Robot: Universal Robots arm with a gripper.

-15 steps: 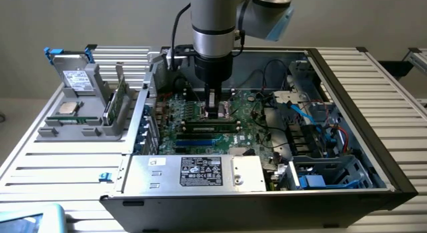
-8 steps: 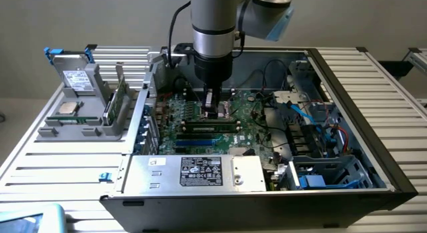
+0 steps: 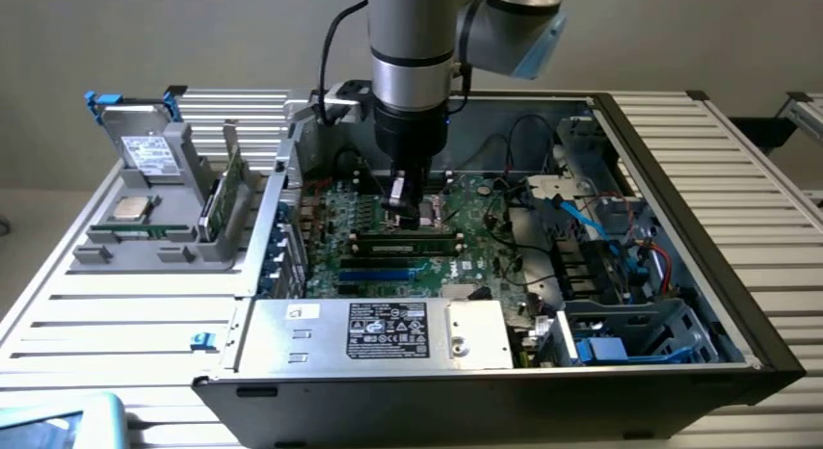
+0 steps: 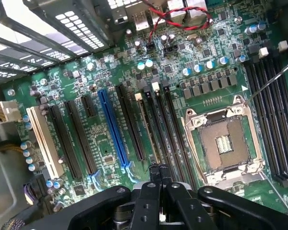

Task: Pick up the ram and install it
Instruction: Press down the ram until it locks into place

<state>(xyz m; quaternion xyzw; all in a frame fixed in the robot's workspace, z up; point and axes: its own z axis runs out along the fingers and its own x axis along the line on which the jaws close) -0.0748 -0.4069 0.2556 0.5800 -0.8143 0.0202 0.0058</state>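
Pale wall stands behind a slatted metal tabletop (image 3: 116, 314) that carries the whole job; at the exterior view's left a grey parts stand (image 3: 161, 242) props its pieces upright, apparently so each can be taken from above. A blue-handled drive caddy (image 3: 142, 145) leans at its back; a small square silver processor (image 3: 129, 210) lies in front of it; a narrow green board (image 3: 229, 200) stands on edge in a slot beside them, probably a spare stick.

Moving right, an open computer case (image 3: 695, 276) lies on its side so that its motherboard (image 3: 385, 256) faces up to the arm; the silver power supply (image 3: 373, 331) with its label sits at the near edge. The ram (image 3: 409, 244) lies lengthwise in one of the memory slots at mid-board, seemingly seated, just in front of the arm.

Above it the robot arm (image 3: 411, 54) drops straight down; its claw (image 3: 400, 200) has its jaws pressed together with nothing between them and hangs close over the board beside the empty processor socket (image 4: 225, 143). In the wrist view the closed claw (image 4: 159, 175) points at the long dark memory slots beside the processor socket, with the socket's metal frame open.

Further right, cables and a drive cage (image 3: 630, 333) fill the case's far side.
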